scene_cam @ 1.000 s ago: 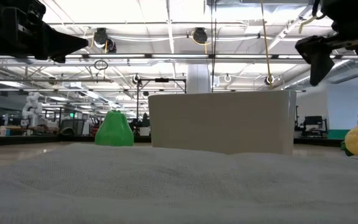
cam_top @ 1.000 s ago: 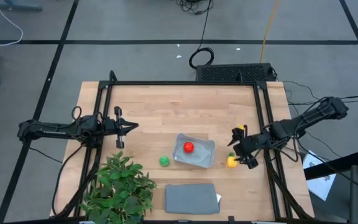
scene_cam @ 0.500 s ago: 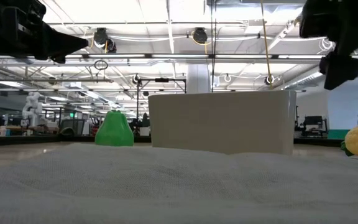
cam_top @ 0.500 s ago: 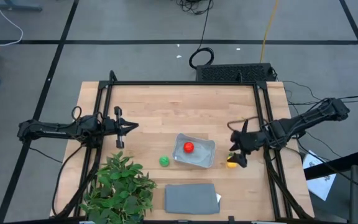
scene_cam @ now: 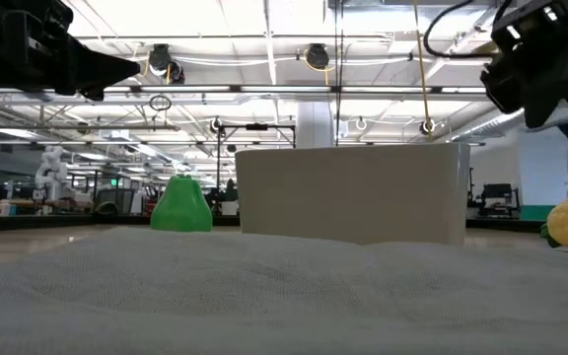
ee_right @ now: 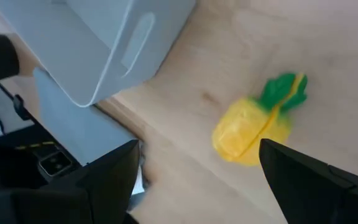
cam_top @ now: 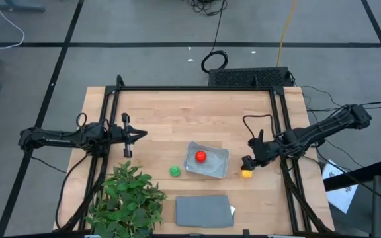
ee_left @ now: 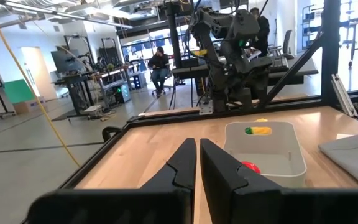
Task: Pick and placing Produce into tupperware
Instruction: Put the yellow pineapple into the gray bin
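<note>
Right tool (cam_top: 248, 166) spread wide over the yellow piece (cam_top: 246, 174), lined up to straddle it for a pick. Lying on the bench (cam_top: 177, 116) just beside the tupperware (cam_top: 208, 160), red piece (cam_top: 200, 157) already inside, green piece (cam_top: 174, 171) outside. Left tool (cam_top: 137, 134) parked, nearly closed. Lower and closer over the yellow piece than half a second ago.
</note>
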Available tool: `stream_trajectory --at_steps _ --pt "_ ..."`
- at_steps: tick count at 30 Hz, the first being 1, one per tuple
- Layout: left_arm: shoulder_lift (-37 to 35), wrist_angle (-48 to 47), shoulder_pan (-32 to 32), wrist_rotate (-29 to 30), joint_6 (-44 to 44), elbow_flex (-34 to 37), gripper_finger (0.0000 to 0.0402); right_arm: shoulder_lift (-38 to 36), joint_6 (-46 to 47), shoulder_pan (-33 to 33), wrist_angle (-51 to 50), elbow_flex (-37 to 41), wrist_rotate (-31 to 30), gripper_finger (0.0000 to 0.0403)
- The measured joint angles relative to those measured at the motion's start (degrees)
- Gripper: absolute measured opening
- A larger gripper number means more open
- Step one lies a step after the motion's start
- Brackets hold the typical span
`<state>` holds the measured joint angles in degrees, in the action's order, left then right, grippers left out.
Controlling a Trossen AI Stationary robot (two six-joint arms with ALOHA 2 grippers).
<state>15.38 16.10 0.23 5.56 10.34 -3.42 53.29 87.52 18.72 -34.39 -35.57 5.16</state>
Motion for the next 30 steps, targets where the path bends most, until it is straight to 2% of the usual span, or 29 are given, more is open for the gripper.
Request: stream_trajectory --at_steps 12,30 --pt "0.0 -1.5 0.0 0.0 3.1 0.0 0.0026 0.1 9.5 0.0 -5.3 0.6 0.5 0.0322" --pt "0.0 -2.7 0.0 0.0 3.2 0.0 0.0026 0.7 13.9 0.0 3.9 5.5 0.9 0.0322"
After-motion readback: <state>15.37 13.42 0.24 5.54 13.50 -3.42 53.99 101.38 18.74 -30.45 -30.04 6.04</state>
